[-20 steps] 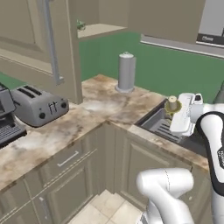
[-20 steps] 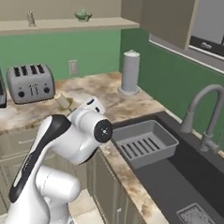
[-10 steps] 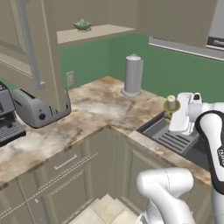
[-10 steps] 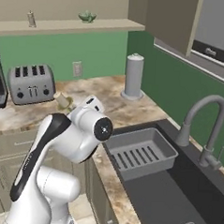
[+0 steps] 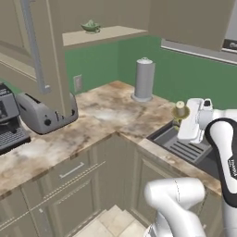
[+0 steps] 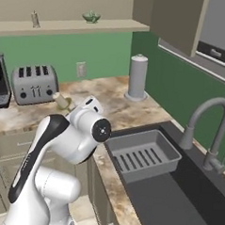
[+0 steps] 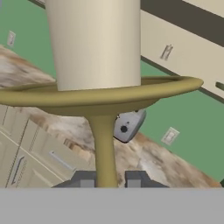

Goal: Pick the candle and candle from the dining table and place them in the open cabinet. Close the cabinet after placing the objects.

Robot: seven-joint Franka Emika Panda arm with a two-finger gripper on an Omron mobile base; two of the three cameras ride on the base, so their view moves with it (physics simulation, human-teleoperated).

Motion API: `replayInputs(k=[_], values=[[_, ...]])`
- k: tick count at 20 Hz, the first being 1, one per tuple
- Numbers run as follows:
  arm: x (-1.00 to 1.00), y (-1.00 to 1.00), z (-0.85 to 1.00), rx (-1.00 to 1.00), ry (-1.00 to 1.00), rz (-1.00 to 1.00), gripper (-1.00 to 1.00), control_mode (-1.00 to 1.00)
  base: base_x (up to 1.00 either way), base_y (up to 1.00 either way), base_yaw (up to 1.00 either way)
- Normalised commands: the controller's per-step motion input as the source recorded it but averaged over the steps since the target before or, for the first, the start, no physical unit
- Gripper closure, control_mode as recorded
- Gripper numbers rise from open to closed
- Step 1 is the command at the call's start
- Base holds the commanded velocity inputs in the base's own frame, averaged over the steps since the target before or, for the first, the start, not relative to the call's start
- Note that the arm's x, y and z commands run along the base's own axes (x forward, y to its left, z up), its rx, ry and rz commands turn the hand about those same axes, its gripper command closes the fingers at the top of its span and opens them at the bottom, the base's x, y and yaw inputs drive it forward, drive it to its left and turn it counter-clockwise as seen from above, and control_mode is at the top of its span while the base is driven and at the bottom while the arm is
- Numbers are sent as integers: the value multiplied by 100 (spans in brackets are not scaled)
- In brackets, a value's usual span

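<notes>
The claw (image 7: 106, 179) is clamped on the thin brass stem of the candle (image 7: 97, 43), its 2 tips pinching the stick just under the wide drip pan, with the cream taper rising directly above them. In the left base view the candle (image 5: 180, 109) rides out in front of the hand, over the edge where the marble surface (image 5: 111, 115) meets the sink (image 5: 183, 147); in the right base view it (image 6: 62, 101) pokes out to the hand's far side. The cabinet (image 5: 44, 46) hangs up and well to the left of the claw, its door (image 5: 51, 55) swung open with the long bar handle (image 5: 33, 44) facing the robot, and the toaster (image 5: 44, 118) sits just below that door. The step in hand looks like the carry toward the cabinet, with placing not yet begun. To do it well, I judge the hand should keep the stick close to upright, since the grip is on a slim stem far below a tall, top-heavy taper and any quick swing could let it pivot between the tips. The approach should come around the open door's edge, above the toaster, and enter the opening squarely, setting the round foot flat on the shelf before the tips part. Where the 2nd candle is, I cannot tell.
</notes>
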Motion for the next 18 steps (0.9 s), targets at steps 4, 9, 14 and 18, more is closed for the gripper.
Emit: replayInputs(k=[4, 9, 14, 18], values=[[0, 0, 0, 0, 0, 0, 100, 100, 26, 51, 9], [0, 0, 0, 0, 0, 0, 100, 100, 6, 83, 4], [0, 0, 0, 0, 0, 0, 100, 100, 72, 46, 2], [0, 0, 0, 0, 0, 0, 100, 100, 84, -1, 13]])
